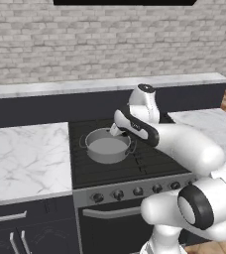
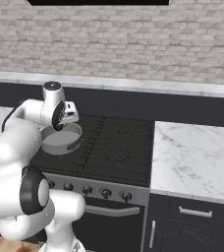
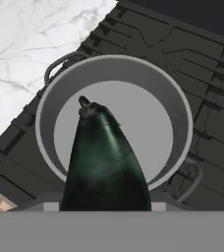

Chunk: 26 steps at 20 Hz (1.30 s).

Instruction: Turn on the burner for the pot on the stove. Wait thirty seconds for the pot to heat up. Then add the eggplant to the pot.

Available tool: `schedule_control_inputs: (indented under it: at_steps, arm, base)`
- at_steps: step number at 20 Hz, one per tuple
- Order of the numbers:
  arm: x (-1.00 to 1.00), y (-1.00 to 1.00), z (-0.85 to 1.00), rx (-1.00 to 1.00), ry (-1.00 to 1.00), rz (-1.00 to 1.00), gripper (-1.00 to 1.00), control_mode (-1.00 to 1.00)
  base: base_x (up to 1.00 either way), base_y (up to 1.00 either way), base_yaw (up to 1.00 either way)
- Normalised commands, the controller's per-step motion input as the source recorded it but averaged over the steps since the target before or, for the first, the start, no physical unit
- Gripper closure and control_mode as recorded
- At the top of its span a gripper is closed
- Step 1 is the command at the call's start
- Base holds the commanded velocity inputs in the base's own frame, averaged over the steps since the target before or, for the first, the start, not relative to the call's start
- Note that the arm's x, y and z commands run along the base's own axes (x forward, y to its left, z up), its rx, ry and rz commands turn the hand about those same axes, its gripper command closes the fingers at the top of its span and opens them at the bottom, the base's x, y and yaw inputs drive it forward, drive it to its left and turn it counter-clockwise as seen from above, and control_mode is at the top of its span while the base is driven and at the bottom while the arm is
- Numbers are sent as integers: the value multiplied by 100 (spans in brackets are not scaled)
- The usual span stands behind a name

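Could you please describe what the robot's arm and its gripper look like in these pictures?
The arm is built of glossy white rounded segments joined by dark grey to black rings at the joints, with a dark band along the forearm. The gripper hangs from a white wrist with a small boxy light-grey hand. No cables are discernible.

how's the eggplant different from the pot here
The eggplant is dark green-black and glossy; the pot is plain matte grey. The eggplant is a tapered oblong, the pot round and open. The eggplant hangs above the pot's mouth, while the pot sits on the stove.
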Motion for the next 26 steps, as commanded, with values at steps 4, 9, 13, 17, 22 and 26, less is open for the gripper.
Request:
schedule_control_inputs:
  at_steps: [4, 9, 13, 17, 22, 26]
  arm:
    - [7, 25, -24, 0, 0, 3, 100, -100]
    - [0, 0, -40, 0, -4, 8, 100, -100]
    - [1, 2, -34, 0, -4, 8, 100, -100]
    - [13, 12, -30, 0, -5, 5, 100, -100]
    - [30, 0, -26, 0, 0, 4, 100, -100]
    - [29, 0, -26, 0, -2, 4, 100, -100]
  base:
    - [0, 0, 0]
    - [0, 0, 0]
    - [0, 0, 0]
    - [0, 0, 0]
    - [0, 0, 0]
    - [0, 0, 0]
